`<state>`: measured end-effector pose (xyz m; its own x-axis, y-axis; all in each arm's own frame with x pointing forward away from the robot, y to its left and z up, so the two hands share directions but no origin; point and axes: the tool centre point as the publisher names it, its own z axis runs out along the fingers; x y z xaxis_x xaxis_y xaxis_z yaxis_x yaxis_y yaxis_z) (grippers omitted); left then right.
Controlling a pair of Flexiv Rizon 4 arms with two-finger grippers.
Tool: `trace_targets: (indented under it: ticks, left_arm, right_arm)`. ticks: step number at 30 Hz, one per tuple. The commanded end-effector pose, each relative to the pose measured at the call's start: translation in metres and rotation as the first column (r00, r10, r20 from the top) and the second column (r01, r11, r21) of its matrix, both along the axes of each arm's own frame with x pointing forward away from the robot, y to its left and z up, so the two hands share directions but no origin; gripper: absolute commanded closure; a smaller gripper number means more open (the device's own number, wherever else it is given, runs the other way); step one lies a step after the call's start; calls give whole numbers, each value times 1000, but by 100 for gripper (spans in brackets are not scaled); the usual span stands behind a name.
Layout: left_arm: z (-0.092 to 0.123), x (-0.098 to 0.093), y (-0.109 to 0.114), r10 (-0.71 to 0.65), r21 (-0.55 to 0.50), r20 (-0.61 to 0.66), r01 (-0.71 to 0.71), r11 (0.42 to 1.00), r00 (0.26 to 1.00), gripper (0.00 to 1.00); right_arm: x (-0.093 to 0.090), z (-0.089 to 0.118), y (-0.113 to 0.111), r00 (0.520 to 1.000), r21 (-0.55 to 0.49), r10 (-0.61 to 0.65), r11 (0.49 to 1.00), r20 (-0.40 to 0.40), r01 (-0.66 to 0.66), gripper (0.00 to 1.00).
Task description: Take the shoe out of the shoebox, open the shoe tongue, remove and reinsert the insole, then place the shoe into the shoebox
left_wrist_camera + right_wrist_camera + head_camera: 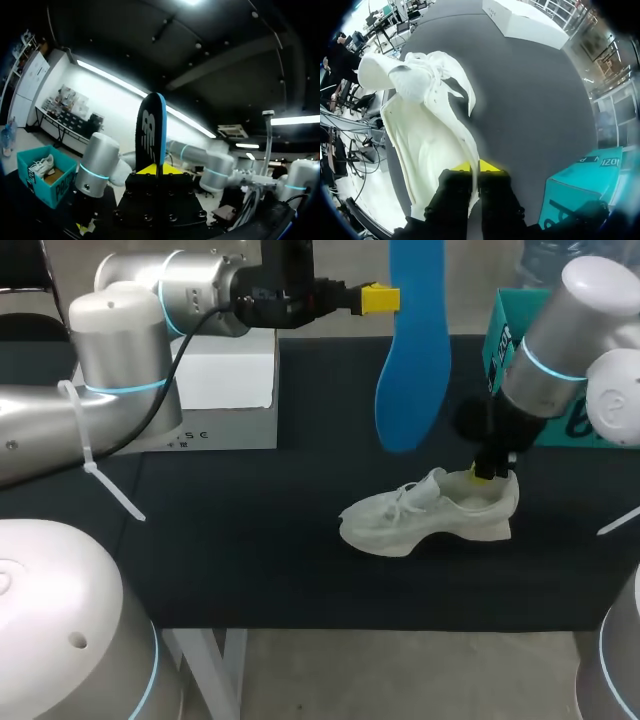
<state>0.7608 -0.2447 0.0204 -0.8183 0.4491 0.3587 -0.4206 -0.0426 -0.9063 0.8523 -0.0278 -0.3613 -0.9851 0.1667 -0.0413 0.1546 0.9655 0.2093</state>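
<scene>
My left gripper (381,300) sits at the upper middle of the head view, clenched on the blue insole (412,360), which hangs well above the black table (260,540). My right gripper (486,473), at centre right, is pinched on the heel collar of the white sneaker (425,518); the shoe stands on the table with its toe toward the left. The teal shoebox (508,322) is at the upper right, behind my right arm. A white box (228,390) rests at the upper left.
</scene>
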Motion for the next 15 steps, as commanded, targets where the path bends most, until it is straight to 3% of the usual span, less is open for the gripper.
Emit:
trace_targets:
  ticks: [1,3,15]
  left_arm:
    - [0,0,0,-1,1,0,1,1000,1000,100]
    - [0,0,0,-1,1,0,1,1000,1000,100]
    - [0,0,0,-1,1,0,1,1000,1000,100]
  right_arm:
    - [-13,24,-9,1000,-17,4,1000,-1,-4,100]
    - [-10,25,-8,996,-25,29,999,-80,-31,100]
    - [-10,25,-8,996,-25,29,999,-80,-31,100]
